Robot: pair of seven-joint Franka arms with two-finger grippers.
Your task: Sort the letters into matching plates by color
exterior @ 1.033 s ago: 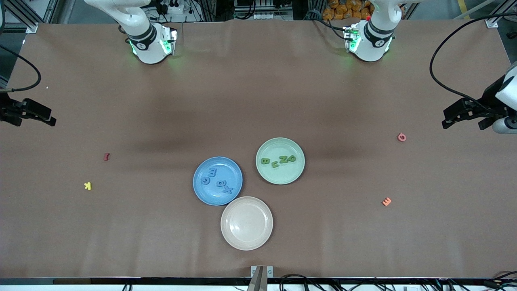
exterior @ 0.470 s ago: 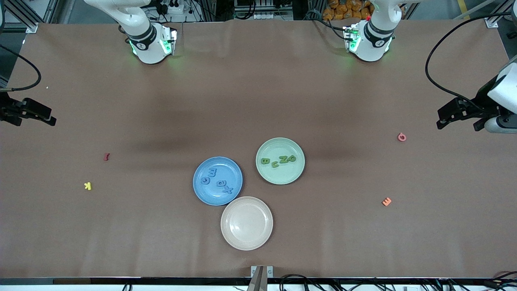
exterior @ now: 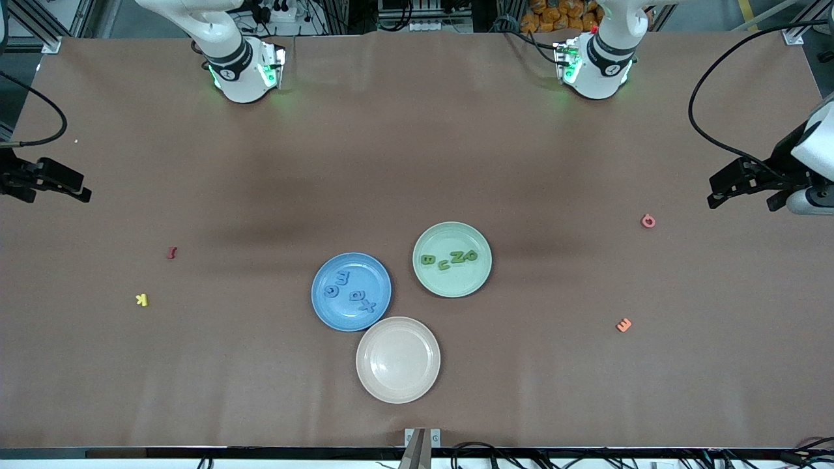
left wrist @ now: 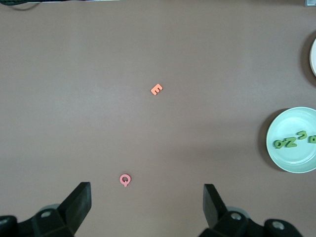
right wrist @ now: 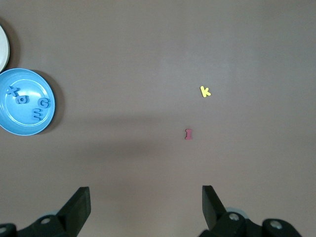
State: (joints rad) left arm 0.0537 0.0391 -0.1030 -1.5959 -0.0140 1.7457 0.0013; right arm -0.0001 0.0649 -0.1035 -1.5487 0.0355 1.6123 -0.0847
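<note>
Front view, plates: the blue plate [exterior: 351, 291] and the green plate [exterior: 452, 259] sat side by side mid-bench, the green one toward the left arm's end and a little farther from the camera. A cream plate [exterior: 398, 359] lay nearest the camera, its rim just beside the blue one's.
Front view, letters: four blue letters [exterior: 352, 292] lay in the blue plate and four green letters [exterior: 449, 258] in a row in the green plate.
Front view, strays: a red letter [exterior: 172, 252] and a yellow K [exterior: 141, 299] lay toward the right arm's end; a pink Q [exterior: 647, 221] and an orange E [exterior: 623, 324] toward the left arm's end.
Front view, hands: the left hand [exterior: 745, 190] hung at its own end of the bench, well apart from the plates; the right hand [exterior: 62, 184] waited at the other end. Both showed only side-on here.
Left wrist view: there it was, the left hand [left wrist: 147, 207] spread wide with nothing between its fingers [left wrist: 79, 202], over bare bench [left wrist: 98, 74] near the pink Q [left wrist: 125, 179]. The orange E [left wrist: 156, 89] and the green plate [left wrist: 294, 139] with its green letters [left wrist: 295, 140] showed too.
Right wrist view: the right hand [right wrist: 146, 206] was spread wide and empty as well. This view caught the red letter [right wrist: 188, 134], the yellow K [right wrist: 205, 91] and the blue plate [right wrist: 24, 101] with its blue letters [right wrist: 29, 102].
</note>
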